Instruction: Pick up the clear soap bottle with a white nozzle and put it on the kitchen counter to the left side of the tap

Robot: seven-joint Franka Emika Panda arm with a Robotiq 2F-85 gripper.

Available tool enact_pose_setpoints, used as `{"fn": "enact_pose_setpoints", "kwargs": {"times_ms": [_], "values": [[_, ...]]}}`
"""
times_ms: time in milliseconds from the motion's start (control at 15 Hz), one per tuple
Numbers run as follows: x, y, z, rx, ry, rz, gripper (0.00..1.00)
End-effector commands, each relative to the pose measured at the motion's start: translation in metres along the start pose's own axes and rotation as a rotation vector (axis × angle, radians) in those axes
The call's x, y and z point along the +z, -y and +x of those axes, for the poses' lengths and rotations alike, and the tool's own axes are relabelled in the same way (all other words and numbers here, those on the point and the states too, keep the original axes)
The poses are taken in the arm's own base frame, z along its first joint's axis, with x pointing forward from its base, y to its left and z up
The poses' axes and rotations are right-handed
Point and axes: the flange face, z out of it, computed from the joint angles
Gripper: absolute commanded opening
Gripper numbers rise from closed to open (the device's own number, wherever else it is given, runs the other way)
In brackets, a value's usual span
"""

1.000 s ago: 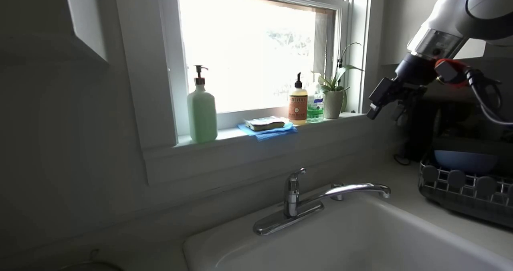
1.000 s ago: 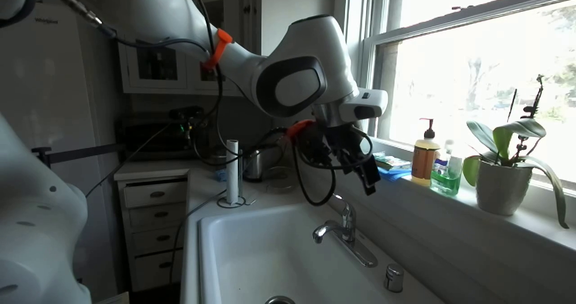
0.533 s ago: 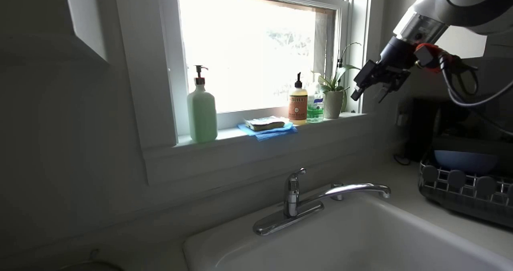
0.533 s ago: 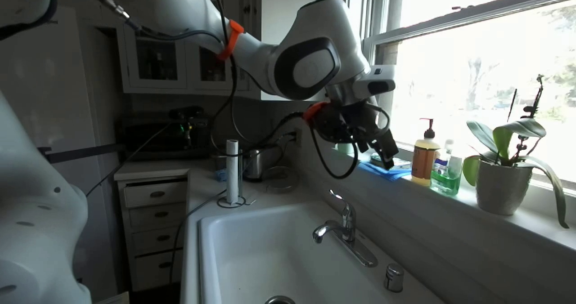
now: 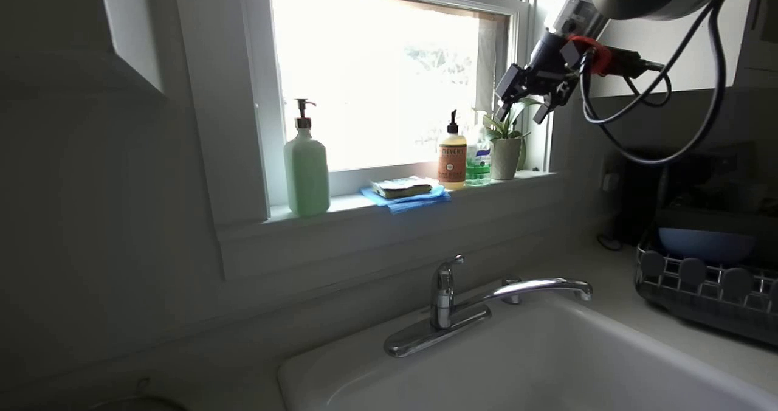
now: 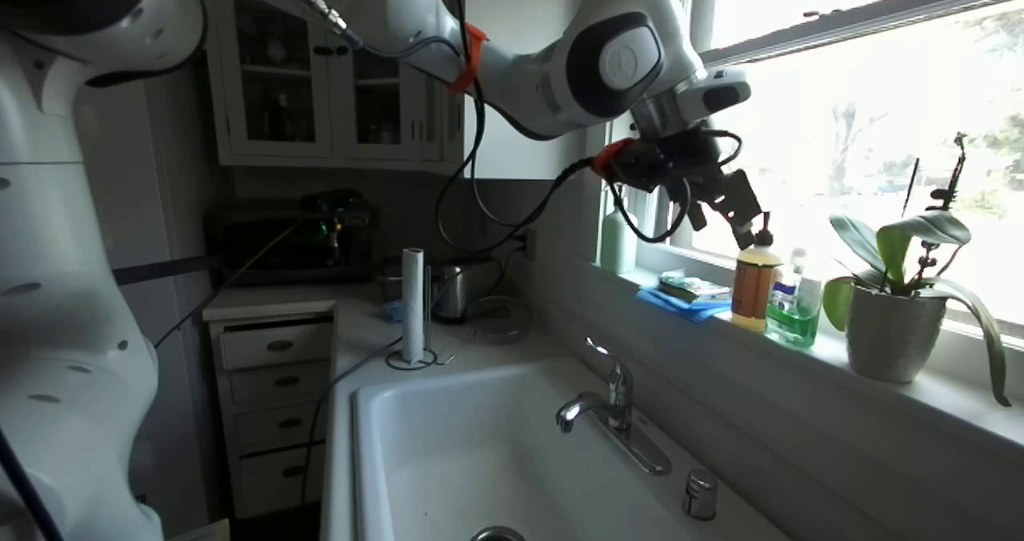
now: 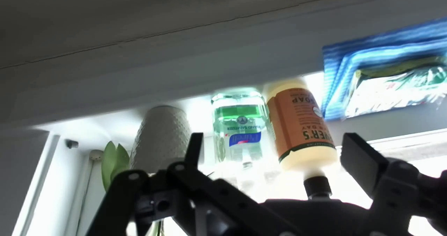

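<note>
Behind your work stood the bright window (image 5: 374, 82), with the counter (image 5: 614, 274) well below it and the sill (image 5: 345, 202) along its foot. Your gripper (image 5: 520, 116) hung in the air near the sill, jaws spread, nothing held. In the wrist view, the plant pot (image 7: 162, 138) lay mostly beyond one jaw, while the amber bottle (image 7: 302, 122) and the clear bottle (image 7: 239, 126) both fell inside the gap. This looked like the approach, and it seemed to call for a shift toward the plant pot, jaws drawn partly in, then a slow entry that tipped neither neighbour; whether the bottles touched, you could not tell. The clear bottle stood upright on the sill between amber bottle and plant pot: see-through, green liquid (image 6: 790, 326) low inside, a purple-blue label (image 7: 244, 139) in front, its white nozzle (image 6: 798, 258) nearly lost in glare.
</note>
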Motion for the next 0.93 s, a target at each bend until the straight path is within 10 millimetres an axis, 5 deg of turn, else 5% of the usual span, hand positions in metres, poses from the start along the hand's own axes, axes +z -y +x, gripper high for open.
{"fn": "enact_pose_setpoints", "kwargs": {"times_ms": [0,867], "values": [[-0.005,0.007,0.045,0.05,0.011,-0.075,1.0],[0.03,0.004,0.113,0.111,0.067,-0.113,1.0]]}}
